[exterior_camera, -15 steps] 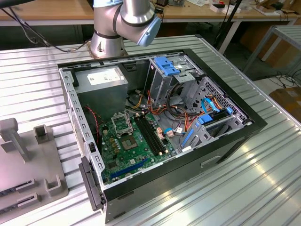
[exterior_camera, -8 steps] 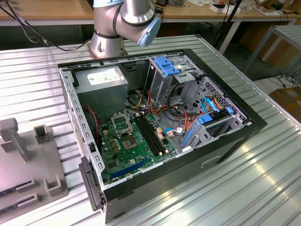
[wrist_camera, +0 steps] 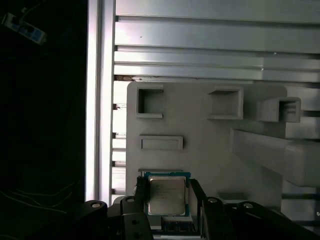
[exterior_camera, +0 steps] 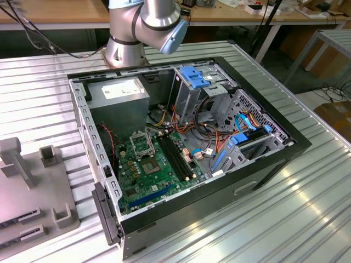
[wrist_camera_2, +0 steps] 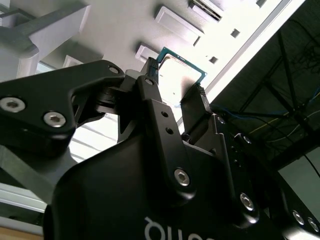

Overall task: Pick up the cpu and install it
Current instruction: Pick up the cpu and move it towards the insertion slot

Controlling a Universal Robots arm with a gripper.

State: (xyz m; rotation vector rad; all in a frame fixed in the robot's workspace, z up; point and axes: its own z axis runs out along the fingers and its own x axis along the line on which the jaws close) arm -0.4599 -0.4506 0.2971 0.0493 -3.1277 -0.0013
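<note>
The gripper [wrist_camera: 167, 187], a black metal two-fingered claw, stands over the pale grey plastic holder plate [wrist_camera: 200, 145], and its fingers [wrist_camera: 141, 194] are drawn in to just the width of the cpu [wrist_camera: 166, 197], a small flat square chip with a dull silver-grey metal top and a thin green rim. In both wrist views one finger lies against each of two opposite edges of the chip, with no gap to be seen on either side, so the claw has hold of it. In the second wrist view the cpu [wrist_camera_2: 182, 75] sits between the two black fingertips [wrist_camera_2: 196, 102] of the gripper [wrist_camera_2: 174, 82], with the holder plate [wrist_camera_2: 110, 25] behind it. The chip is at the plate's edge, well above its surface. Elsewhere on the plate are three square open pockets [wrist_camera: 150, 102], a shallow rectangular recess [wrist_camera: 161, 142] and a raised grey block [wrist_camera: 272, 150]. In the exterior view the holder plate [exterior_camera: 33, 219] lies on a ribbed silver aluminium table [exterior_camera: 285, 219], and beside the plate, towards the exterior view's right, is an open black computer case [exterior_camera: 258, 175] holding a green motherboard [exterior_camera: 148, 175] with a square metal-framed socket [exterior_camera: 141, 144] and long black memory slots [exterior_camera: 175, 156]. Beyond the plate and case stands the silver and blue robot arm [exterior_camera: 148, 22].
</note>
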